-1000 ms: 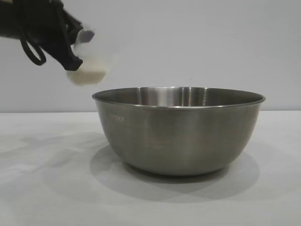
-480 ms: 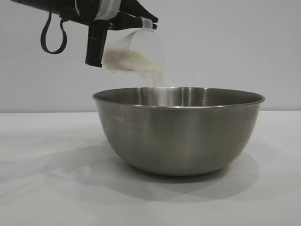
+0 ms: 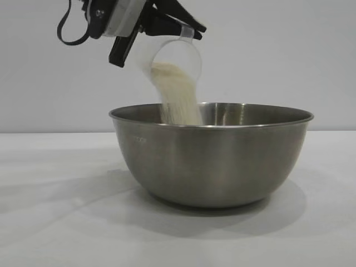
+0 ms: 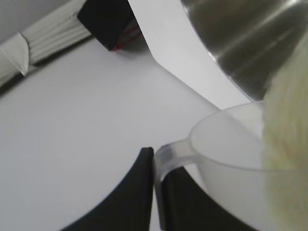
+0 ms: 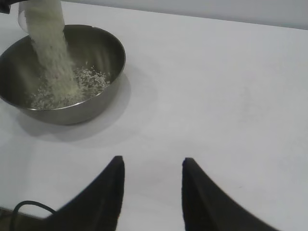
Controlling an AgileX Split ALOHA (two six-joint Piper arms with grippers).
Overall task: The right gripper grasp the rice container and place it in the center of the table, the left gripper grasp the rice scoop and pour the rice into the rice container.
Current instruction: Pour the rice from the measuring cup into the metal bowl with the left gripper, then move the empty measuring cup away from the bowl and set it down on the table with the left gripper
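The rice container [image 3: 211,156] is a large steel bowl standing on the white table [image 3: 55,222]. Above its left rim my left gripper [image 3: 189,30] is shut on the handle of the rice scoop [image 3: 178,55], a clear plastic cup tipped steeply mouth-down. Rice [image 3: 179,103] falls from it in a thick pale stream into the bowl. The left wrist view shows the fingertips clamping the handle [image 4: 166,156] beside the bowl [image 4: 240,38]. In the right wrist view, grains [image 5: 82,82] lie spread on the bowl's floor [image 5: 103,96]. My right gripper [image 5: 151,163] hangs open over bare table, apart from the bowl.
A black cable loop [image 3: 69,33] hangs from the left arm. A dark block [image 4: 108,21] sits beyond the table's edge in the left wrist view. White tabletop [image 5: 216,96] stretches wide beside the bowl.
The left gripper has carried the scoop rightward over the bowl's rim and tipped it further. A thin trickle has grown into a thick stream of rice. The bowl has stayed put.
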